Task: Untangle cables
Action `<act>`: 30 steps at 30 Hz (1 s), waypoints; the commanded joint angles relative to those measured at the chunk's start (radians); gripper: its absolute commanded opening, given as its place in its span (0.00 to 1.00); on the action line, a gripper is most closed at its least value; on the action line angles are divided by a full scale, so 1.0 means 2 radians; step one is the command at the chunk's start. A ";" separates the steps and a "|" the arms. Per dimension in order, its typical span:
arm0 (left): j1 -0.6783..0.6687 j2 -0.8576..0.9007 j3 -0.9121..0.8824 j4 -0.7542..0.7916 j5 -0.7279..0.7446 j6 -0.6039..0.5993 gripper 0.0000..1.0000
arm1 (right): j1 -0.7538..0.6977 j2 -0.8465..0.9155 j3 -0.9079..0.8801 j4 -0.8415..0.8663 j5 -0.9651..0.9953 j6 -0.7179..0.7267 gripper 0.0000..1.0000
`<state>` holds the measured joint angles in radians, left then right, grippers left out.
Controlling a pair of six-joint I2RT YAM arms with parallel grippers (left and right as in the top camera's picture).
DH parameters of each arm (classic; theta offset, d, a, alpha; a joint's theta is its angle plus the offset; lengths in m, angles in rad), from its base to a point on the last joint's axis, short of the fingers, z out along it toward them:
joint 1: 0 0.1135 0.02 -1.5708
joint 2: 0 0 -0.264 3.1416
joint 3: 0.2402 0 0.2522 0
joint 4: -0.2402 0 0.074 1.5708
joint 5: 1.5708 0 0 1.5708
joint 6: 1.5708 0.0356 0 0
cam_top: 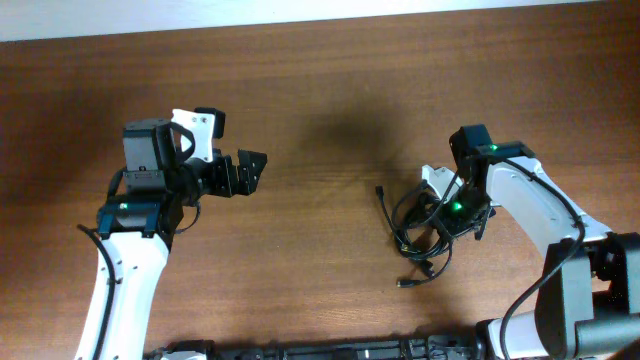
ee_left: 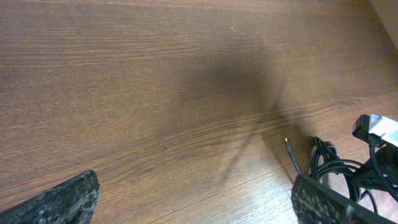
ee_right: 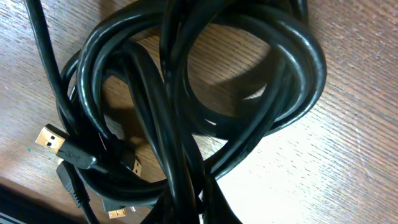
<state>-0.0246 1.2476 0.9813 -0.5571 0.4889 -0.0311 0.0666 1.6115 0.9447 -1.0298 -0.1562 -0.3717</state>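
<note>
the cables [cam_top: 418, 232] lie in one knotted bundle on the right part of the table [cam_top: 320, 80]. several loops are laid over each other, and a few loose ends come out toward the middle and the near edge. in the right wrist view the cords cross many times and a gold usb plug [ee_right: 48, 138] shows at the lower left of the bundle. the bundle is a little longer from the far side to the near side than across.

the right gripper [cam_top: 462, 215] is directly over the bundle, at its right edge. i cannot tell if its jaws are closed on a cord or not, because its fingers do not show clearly.

the left gripper [cam_top: 255, 170] is well apart on the left, jaws spread wide and holding nothing. it points toward the cables, so i think the right arm is much nearer.
</note>
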 commanded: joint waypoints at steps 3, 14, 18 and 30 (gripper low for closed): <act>0.002 0.000 0.010 -0.006 0.010 0.001 0.99 | 0.003 0.002 0.040 0.003 -0.047 -0.003 0.04; -0.105 0.000 0.010 -0.010 0.092 0.175 0.99 | 0.078 0.000 0.072 0.100 -0.100 -0.035 0.04; -0.130 0.000 0.010 -0.010 0.019 0.188 0.99 | 0.092 -0.026 0.089 0.099 -0.115 -0.035 0.04; -0.130 0.000 0.010 0.051 0.093 0.098 0.99 | 0.186 -0.137 0.089 0.151 -0.165 -0.114 0.04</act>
<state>-0.2813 1.2476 0.9840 -0.4603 0.6483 0.1997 0.4011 1.3762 1.0943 -0.7609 -0.4583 -0.5724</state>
